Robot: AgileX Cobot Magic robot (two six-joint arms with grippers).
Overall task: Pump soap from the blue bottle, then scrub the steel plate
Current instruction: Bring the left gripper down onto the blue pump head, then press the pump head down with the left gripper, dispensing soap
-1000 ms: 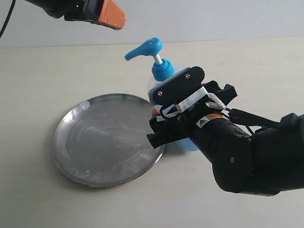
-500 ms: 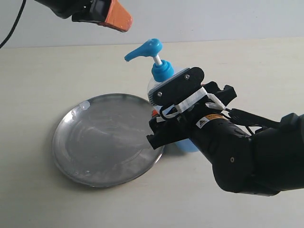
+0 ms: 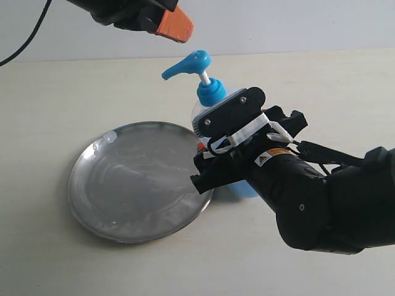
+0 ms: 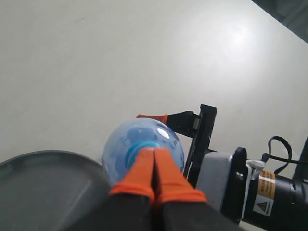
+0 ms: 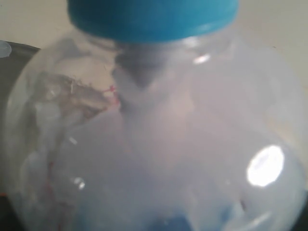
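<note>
Orange-tipped left hand [image 3: 175, 26], clenched, hovers above the blue bottle [image 3: 212, 91] the right hand [image 3: 199, 152] grips.

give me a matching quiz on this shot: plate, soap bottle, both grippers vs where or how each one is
1. round grey steel plate
2. clear bottle with blue pump
3. left gripper, orange-tipped
4. right gripper

a. shut, above the bottle
b. clamped around the bottle
c. flat on the table
d. upright beside the plate

Pairs: 1-c, 2-d, 3-a, 4-b
</note>
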